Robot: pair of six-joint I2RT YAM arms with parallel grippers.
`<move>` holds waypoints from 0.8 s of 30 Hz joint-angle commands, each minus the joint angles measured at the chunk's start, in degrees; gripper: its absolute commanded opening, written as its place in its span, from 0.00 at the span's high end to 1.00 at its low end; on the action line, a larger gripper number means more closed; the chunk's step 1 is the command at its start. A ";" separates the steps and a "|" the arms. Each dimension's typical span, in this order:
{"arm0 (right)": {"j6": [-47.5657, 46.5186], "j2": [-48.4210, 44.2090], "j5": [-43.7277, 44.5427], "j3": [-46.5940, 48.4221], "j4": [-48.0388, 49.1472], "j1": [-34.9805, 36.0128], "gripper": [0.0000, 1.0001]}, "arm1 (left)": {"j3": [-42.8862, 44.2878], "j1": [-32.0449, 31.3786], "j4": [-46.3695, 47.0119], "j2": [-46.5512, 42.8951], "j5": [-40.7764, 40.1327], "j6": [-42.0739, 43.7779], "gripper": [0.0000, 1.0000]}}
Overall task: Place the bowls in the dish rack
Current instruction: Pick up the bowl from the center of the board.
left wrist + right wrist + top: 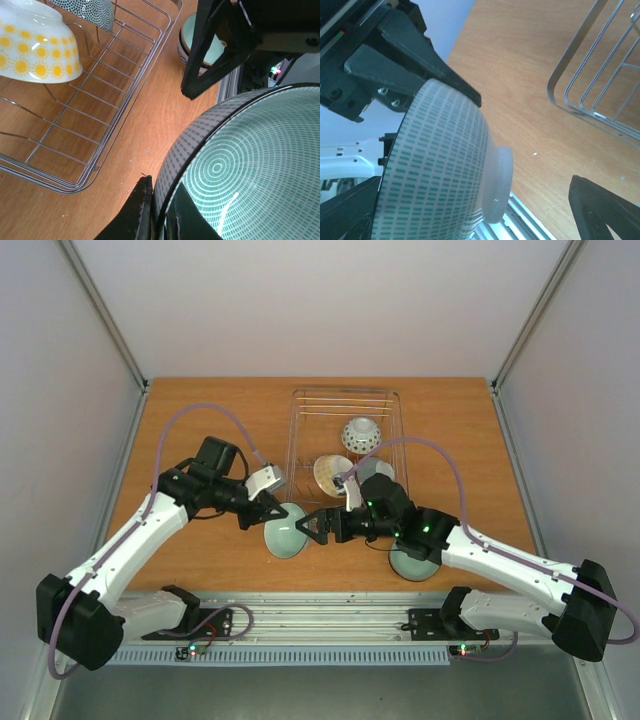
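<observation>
My left gripper is shut on the rim of a pale green bowl with a fine dash pattern, one finger outside the rim and one inside. The bowl hangs tilted above the table, in front of the wire dish rack. My right gripper stands open just to the bowl's right, its fingers spread on either side of the bowl's rim without touching it. A cream-yellow bowl and a white dotted bowl rest in the rack.
Another green bowl sits on the table under my right arm, near the front edge; it looks stacked on a second bowl. The rack's near corner lies close to the held bowl. A metal rail runs along the front.
</observation>
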 commanded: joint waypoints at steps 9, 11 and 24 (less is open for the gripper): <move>7.25 -0.63 -7.96 -6.13 16.12 0.12 0.01 | 0.09 2.04 4.98 -0.58 6.52 -0.73 1.00; 7.77 -0.56 -8.20 -6.78 17.45 0.12 0.01 | 0.06 2.24 4.93 -0.64 6.81 -0.81 1.00; 11.91 3.00 -13.72 -11.41 33.13 0.10 0.24 | 0.28 2.81 4.98 -0.39 7.49 -1.32 0.99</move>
